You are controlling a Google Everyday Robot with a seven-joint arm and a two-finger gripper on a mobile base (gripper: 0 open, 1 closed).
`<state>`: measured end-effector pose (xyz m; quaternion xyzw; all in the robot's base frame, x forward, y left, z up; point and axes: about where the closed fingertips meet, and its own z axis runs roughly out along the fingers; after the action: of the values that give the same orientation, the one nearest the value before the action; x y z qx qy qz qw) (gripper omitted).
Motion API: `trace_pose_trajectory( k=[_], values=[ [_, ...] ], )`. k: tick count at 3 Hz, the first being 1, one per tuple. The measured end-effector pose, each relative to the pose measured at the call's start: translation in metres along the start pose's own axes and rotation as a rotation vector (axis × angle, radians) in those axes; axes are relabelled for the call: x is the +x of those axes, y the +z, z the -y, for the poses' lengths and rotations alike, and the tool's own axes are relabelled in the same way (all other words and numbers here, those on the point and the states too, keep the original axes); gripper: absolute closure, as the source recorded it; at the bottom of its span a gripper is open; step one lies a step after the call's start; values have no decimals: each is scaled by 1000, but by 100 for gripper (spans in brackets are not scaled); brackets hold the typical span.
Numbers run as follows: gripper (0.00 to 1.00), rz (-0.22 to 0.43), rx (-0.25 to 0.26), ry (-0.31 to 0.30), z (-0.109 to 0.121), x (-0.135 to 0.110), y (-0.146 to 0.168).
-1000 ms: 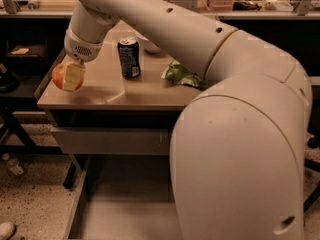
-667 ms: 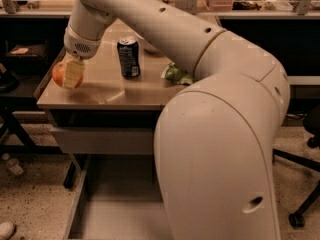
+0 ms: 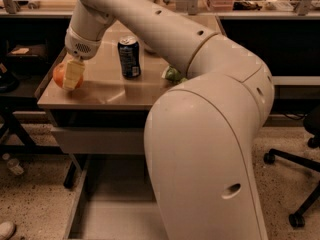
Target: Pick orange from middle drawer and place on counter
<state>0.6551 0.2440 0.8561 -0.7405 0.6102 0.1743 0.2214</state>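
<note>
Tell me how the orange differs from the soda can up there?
The orange is round and orange; the can is a dark cylinder standing upright, taller than the orange. The orange is near the counter's left edge, clamped in the gripper; the can stands free near the middle, with nothing touching it. Both are small things up at the counter.

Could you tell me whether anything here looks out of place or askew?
Nothing is spilled or damaged. The orange is near the left edge of the counter, with the hand at it; the soda can stands upright; the middle drawer is open.
</note>
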Motion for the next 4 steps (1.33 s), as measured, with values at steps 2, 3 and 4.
trace_pose_trajectory(
  k=[2, 3, 4],
  values=[
    [100, 6, -22, 14, -2, 4, 11],
    [100, 16, -42, 25, -4, 7, 20],
    [100, 16, -42, 25, -3, 6, 19]
  ],
)
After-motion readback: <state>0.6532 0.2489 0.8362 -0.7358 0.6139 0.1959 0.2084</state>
